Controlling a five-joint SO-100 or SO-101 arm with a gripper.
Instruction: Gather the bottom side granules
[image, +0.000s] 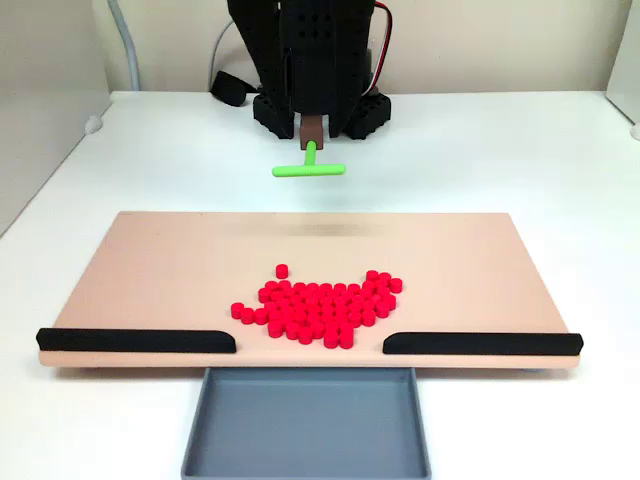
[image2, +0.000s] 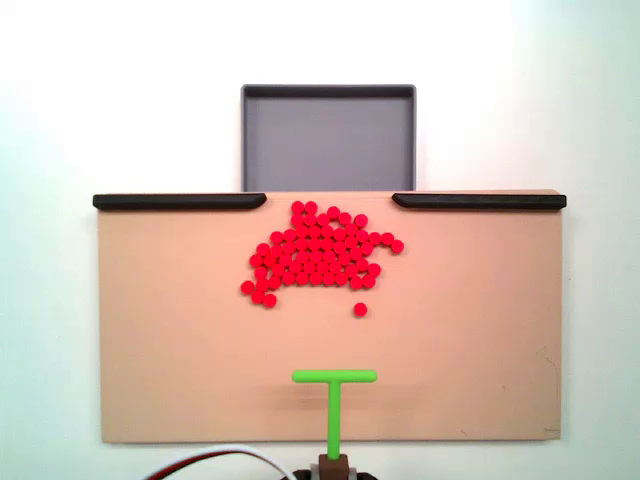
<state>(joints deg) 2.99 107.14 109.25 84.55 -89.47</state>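
Tray: grey rectangular tray (image: 305, 425) sits against the board's edge, in the gap between the 2 black rails; in both fixed views its floor is bare.

Board: tan flat board (image: 180, 270) lies on the white table (image: 60, 200); 2 black rails (image: 135, 340) run along the edge nearest the tray, 1 on each side of the gap.

Granules: red granules (image: 322, 305) lie packed in 1 cluster on the board, just short of the gap between the rails; in the fixed view from above, the cluster (image2: 320, 255) reaches almost to the rail line, and 1 lone granule (image2: 360, 309) sits a little apart on the side toward the arm.

Arm: black arm (image: 320, 60) stands beyond the board's far edge, its wrist pointing down toward the table.

Stick: green T-shaped stick (image: 309, 166) hangs from the gripper with its crossbar lowest; seen from above, the crossbar (image2: 334, 377) is over the board, well apart from the cluster.

Jaws: gripper (image: 311, 130) is closed narrowly around the stick's stem, at a brown piece at the tip.
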